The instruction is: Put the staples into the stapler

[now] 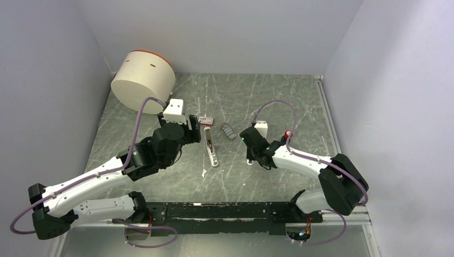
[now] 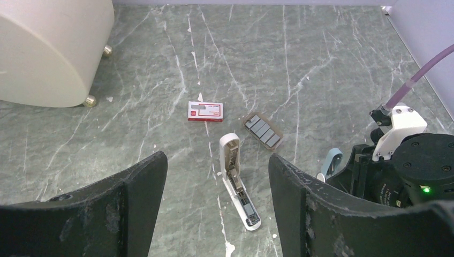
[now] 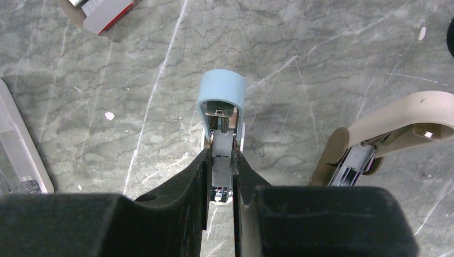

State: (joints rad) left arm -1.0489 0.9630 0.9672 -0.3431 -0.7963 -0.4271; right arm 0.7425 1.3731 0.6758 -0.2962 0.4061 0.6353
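White stapler [image 2: 238,182] lies open on the desk [image 2: 321,53], red staples box [image 2: 205,112] just beyond, loading apparently under way; left hand [image 2: 217,160] spread nearby, right hand [image 3: 220,160] clamped on a staple strip in the open pale-blue stapler [image 3: 221,91]

Cream drum [image 1: 142,80] far left; pale-blue stapler [image 3: 221,85] beside beige stapler [image 3: 401,110] — marble table [image 1: 241,96] beneath.
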